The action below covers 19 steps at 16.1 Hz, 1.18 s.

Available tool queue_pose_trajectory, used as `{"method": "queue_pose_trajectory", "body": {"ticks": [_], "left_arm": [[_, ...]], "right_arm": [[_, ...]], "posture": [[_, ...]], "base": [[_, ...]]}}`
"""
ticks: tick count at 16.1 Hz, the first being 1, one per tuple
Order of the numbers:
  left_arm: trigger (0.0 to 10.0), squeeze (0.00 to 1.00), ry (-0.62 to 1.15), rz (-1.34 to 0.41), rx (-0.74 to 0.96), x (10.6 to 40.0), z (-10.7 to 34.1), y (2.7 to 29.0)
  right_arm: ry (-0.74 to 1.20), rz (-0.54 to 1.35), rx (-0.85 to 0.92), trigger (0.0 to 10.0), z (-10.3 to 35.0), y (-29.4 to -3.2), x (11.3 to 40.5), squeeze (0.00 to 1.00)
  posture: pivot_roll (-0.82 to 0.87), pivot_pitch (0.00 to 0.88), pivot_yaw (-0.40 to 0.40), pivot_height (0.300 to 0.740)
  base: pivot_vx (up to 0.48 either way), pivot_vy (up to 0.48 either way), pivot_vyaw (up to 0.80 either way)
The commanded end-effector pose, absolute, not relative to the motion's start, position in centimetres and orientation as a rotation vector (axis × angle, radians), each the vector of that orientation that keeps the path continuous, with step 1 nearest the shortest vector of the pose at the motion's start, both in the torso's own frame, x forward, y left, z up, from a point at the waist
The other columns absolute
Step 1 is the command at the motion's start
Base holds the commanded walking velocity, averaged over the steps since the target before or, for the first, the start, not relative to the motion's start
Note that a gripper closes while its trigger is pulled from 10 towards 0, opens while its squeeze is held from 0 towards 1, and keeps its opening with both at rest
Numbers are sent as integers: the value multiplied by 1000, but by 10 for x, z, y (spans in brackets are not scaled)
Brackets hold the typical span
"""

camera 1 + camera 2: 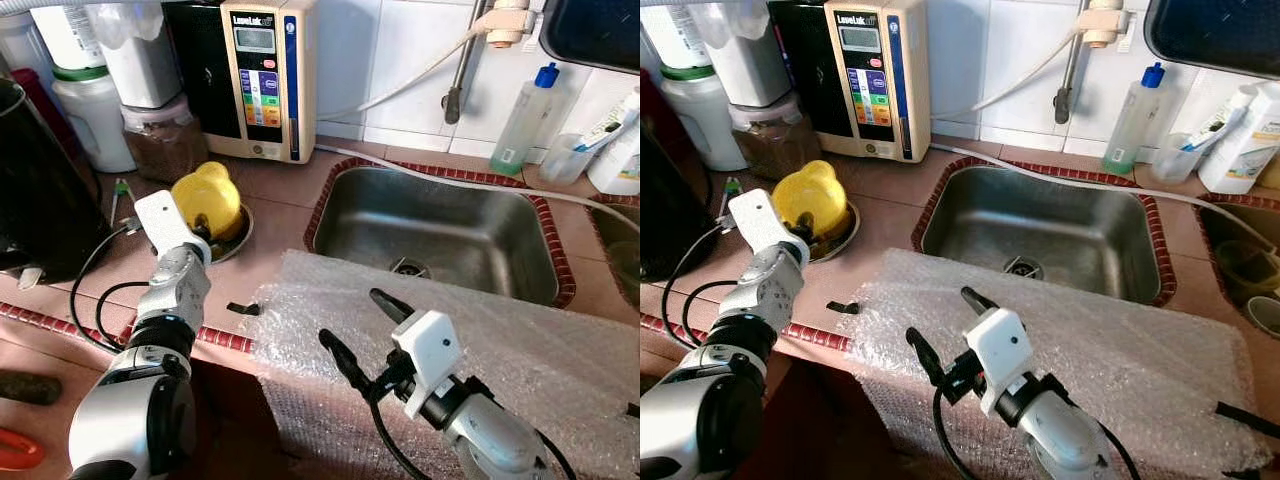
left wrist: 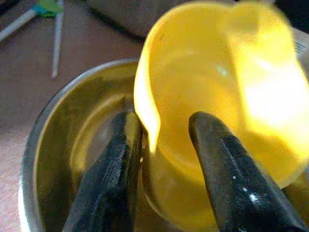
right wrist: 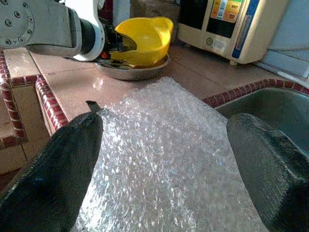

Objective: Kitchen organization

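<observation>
A yellow plastic cup [image 1: 208,198] leans tilted in a shallow metal bowl [image 1: 241,236] on the tiled counter, left of the sink. My left gripper [image 2: 164,121] is partly open around the cup's rim, one finger on each side of the wall [image 2: 149,121]. My right gripper [image 1: 350,316] hangs open over a sheet of bubble wrap [image 1: 510,330] that drapes over the counter's front edge. Nothing is between its fingers [image 3: 58,164]. In the right wrist view the cup [image 3: 145,36] and bowl [image 3: 130,72] lie beyond the wrap.
The steel sink [image 1: 440,230] lies behind the wrap. A water ionizer [image 1: 265,80], jars [image 1: 160,130] and a dark appliance [image 1: 35,200] line the back left. Bottles [image 1: 525,120] stand at the back right. A black cable [image 1: 100,290] loops near the counter edge.
</observation>
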<state>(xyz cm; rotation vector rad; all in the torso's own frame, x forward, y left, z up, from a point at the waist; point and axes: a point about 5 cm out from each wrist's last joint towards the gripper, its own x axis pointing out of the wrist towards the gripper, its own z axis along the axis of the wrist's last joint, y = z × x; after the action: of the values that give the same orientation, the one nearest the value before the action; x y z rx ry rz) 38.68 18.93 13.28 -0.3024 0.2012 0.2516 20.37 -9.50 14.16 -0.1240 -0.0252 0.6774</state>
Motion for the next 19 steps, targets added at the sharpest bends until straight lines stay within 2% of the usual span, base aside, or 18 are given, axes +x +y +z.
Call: {"method": "queue_pose_trajectory", "body": {"ticks": [1,3,9,11,14,17,19], "left_arm": [[0,0,215,223,-274,386,129,186],[0,0,190,158,-226,385,131,183],[0,0,124,124,-169,378,133,190],[0,0,-22,25,-27,373,151,191],[0,0,-39,-24,28,367,151,191],[0,0,-65,-81,44,359,148,182],[0,0,-171,-136,86,354,158,169]], "right_arm": [[-16,676,-132,10000,140,-96,206,1000],[-18,681,-134,10000,141,-97,208,1000],[-21,679,-149,10000,142,-101,212,1000],[-24,674,-159,10000,142,-103,214,1000],[-27,670,-167,10000,143,-106,217,1000],[-32,664,-183,10000,143,-108,220,1000],[-68,625,-196,10000,148,-111,226,1000]], "posture": [[41,8,45,740],[46,4,38,740],[53,3,25,740],[59,3,18,740],[60,0,14,740],[60,0,10,740],[59,0,7,740]], "base": [[0,0,0],[0,0,0],[0,0,0],[0,0,0],[0,0,0],[0,0,0],[0,0,0]]}}
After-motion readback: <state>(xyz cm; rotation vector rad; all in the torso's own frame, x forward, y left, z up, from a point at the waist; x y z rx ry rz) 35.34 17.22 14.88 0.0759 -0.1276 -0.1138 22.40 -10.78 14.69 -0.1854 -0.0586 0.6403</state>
